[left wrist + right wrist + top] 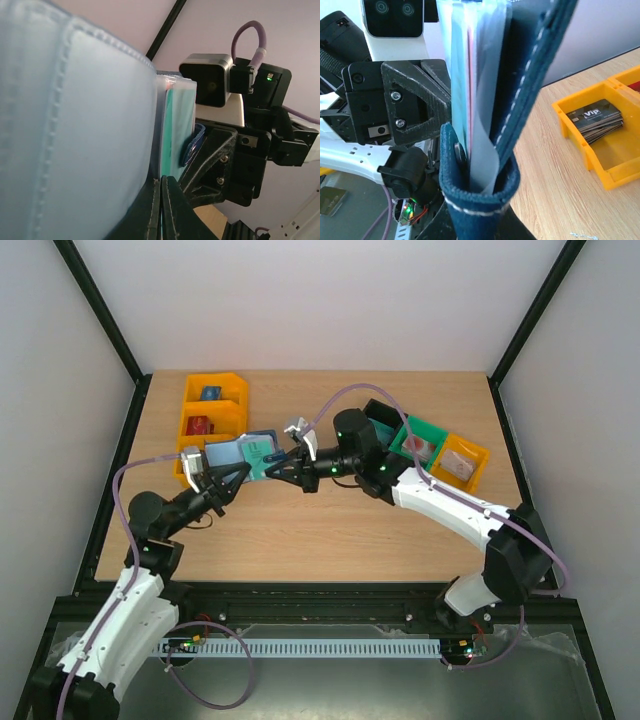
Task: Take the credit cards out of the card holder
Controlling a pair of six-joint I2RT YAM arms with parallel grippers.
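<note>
Both grippers hold the card holder (232,453) up above the table at the left-centre; it is dark navy with pale blue-grey inner panels. My left gripper (238,476) is shut on its near edge. In the left wrist view a pale panel (75,130) fills the left, and my left gripper (161,200) pinches a thin layer beside a teal credit card (177,125). My right gripper (272,470) is shut on the holder's right end. In the right wrist view the navy closing tab (470,200) loops over pale blue cards (460,70); the fingers are mostly hidden under it.
Orange bins (214,405) stand at the back left; the near one also shows in the right wrist view (600,150) with dark cards in it. A black bin (380,418), a green bin (424,440) and a yellow-orange bin (462,462) sit at the back right.
</note>
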